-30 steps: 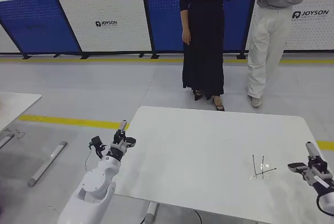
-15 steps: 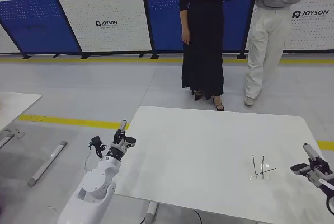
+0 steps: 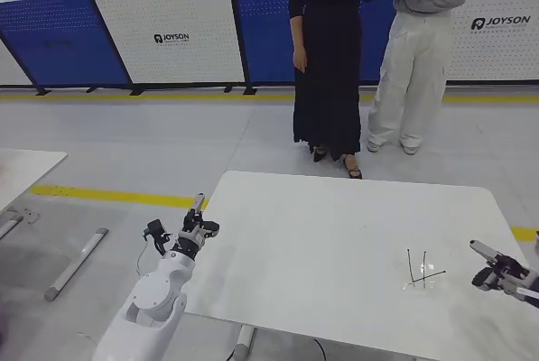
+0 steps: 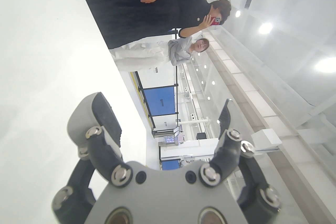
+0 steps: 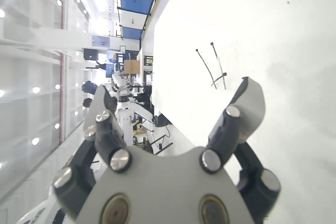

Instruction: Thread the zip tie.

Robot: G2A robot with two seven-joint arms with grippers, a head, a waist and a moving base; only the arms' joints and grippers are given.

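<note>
- Swinging right gripper (image 3: 486, 262), jaws wide and empty, tip-first toward zip ties (image 3: 421, 269) lying crossed on table (image 3: 341, 226) nearby.
- Keeping left gripper (image 4: 165, 112) open, empty, parked at opposite table edge.
- Suggests pickup starting; nothing threaded yet.

3 zip ties (image 3: 410, 266), probably, since they cross each other; 1 white table (image 3: 323, 235); 2 grippers: left gripper (image 4: 165, 109), right gripper (image 5: 174, 88)

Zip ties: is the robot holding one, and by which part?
No, nothing is held. The left gripper and right gripper are both open and empty; the zip ties lie loose on the table.
</note>
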